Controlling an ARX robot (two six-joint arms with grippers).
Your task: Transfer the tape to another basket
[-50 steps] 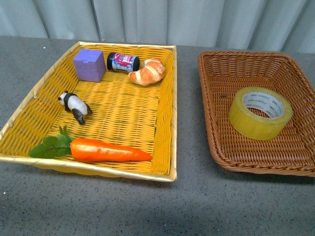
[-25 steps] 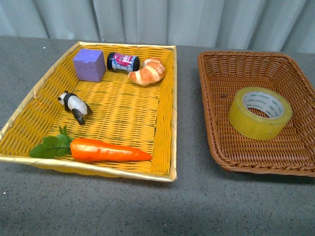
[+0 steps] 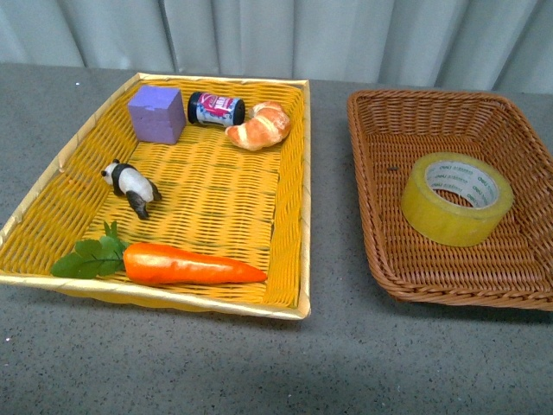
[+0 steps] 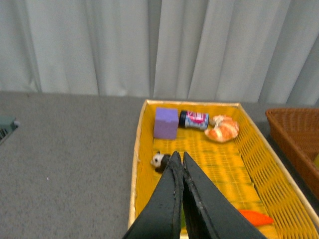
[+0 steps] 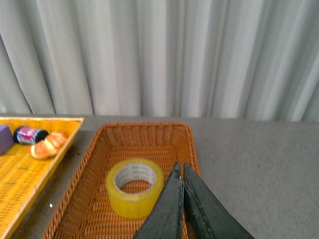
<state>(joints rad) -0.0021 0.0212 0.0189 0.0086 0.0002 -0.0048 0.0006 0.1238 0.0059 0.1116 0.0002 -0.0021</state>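
Right wrist: tape [image 5: 134, 187] beside gripper [image 5: 179, 169]

The tape [image 3: 456, 199] is translucent yellow with a white printed core, in a dark brown woven basket [image 3: 380, 251]. The other basket [image 3: 207, 203] is bright yellow weave with a pale rim, around a lilac cube [image 3: 156, 113], black-and-white panda [image 3: 131, 186], orange carrot [image 3: 192, 264] with green leaves, golden croissant [image 3: 259, 124] and dark jar [image 3: 216, 109] with a pink label. The bench [image 3: 259, 363] is speckled grey; both pincers [image 4: 179, 172] [image 5: 180, 177] are black.
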